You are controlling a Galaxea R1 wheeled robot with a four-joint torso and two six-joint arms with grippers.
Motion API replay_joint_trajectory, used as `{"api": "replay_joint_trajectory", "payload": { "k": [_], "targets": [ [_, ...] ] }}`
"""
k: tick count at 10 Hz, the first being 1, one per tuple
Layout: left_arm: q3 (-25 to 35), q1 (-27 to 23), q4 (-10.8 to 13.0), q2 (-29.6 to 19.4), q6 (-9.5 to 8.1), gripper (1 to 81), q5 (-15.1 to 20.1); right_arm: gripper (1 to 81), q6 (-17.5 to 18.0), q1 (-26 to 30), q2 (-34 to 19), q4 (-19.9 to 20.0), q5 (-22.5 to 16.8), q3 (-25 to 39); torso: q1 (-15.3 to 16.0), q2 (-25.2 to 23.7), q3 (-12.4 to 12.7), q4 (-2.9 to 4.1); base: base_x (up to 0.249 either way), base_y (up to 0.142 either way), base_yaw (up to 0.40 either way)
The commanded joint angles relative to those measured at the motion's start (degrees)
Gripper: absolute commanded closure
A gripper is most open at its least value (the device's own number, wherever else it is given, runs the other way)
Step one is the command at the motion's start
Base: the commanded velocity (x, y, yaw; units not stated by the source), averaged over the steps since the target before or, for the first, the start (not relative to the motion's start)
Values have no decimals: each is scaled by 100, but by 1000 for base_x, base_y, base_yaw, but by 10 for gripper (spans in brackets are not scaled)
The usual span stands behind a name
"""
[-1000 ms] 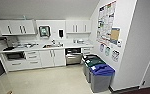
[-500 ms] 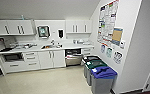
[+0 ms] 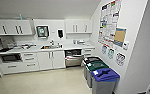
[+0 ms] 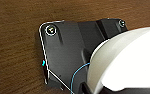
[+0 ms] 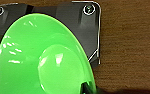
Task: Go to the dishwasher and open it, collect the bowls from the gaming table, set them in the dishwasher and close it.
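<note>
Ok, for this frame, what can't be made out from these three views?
- Right wrist view: the lime green bowl fills the foreground and hides the jaws, so the grip cannot be confirmed.
- Left wrist view: a white rounded object is cut off by the edge; what it is stays unclear.
- Head view: the dishwasher is small and blurred; its rack contents cannot be read.
- Head view: the wall posters are too small to read.

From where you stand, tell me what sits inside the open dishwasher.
The dishwasher under the counter stands open; a rack with pale shapes shows in its dark opening. What those are is too blurred to tell, and the space below the rack is hidden.
</note>
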Motion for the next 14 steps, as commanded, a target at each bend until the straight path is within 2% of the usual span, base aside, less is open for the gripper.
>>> {"api": "replay_joint_trajectory", "payload": {
  "k": [1,8,14],
  "targets": [
    [-73,-297,-292,-106,10,811,93,811,6,247,-84,-28,-226,-30,0,0,0,0,163,0,0],
    [-73,-297,-274,-115,19,811,93,811,6,256,-75,-20,-226,-30,2,0,0,0,156,0,0],
    [-73,-297,-248,-106,19,811,93,811,6,256,-75,-20,-235,-39,5,0,0,0,94,0,0]
  ]
}}
